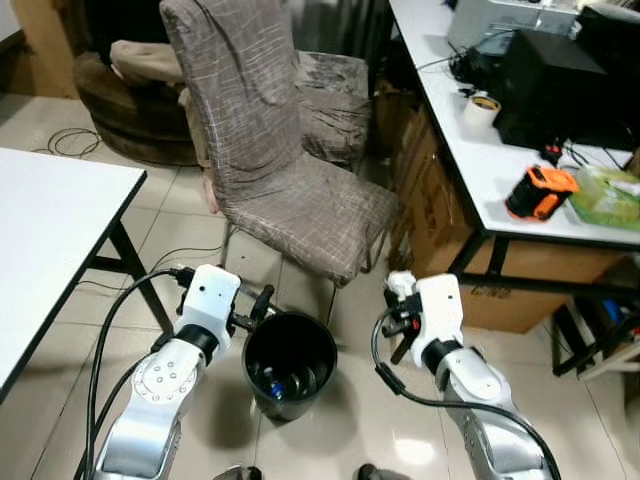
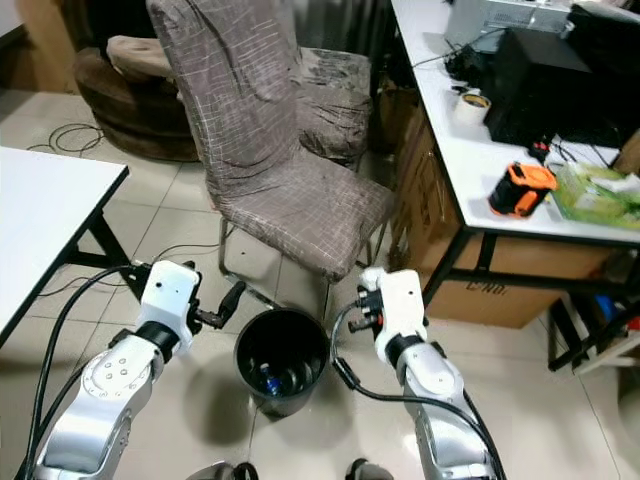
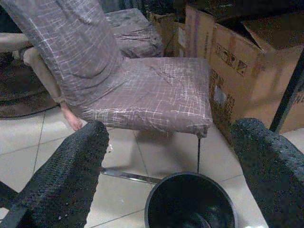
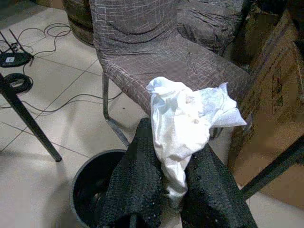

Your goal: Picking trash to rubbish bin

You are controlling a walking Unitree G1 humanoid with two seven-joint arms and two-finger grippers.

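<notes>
A black round rubbish bin (image 1: 290,365) stands on the tiled floor between my two arms, with some trash and a blue bit at its bottom. My right gripper (image 4: 176,147) is shut on a crumpled white tissue (image 4: 185,111), held just right of the bin's rim and in front of the chair seat. In the left eye view the right gripper (image 1: 400,305) hangs beside the bin with a scrap of white at its tip. My left gripper (image 1: 262,305) is open at the bin's left rim with nothing between its fingers (image 3: 80,156). The bin (image 3: 190,202) lies below them.
A chair with a grey-brown cover (image 1: 290,190) stands right behind the bin. A white table (image 1: 50,230) is at my left. At my right is a white desk (image 1: 500,170) with cardboard boxes (image 3: 237,61) under it. Cables (image 4: 28,52) lie on the floor.
</notes>
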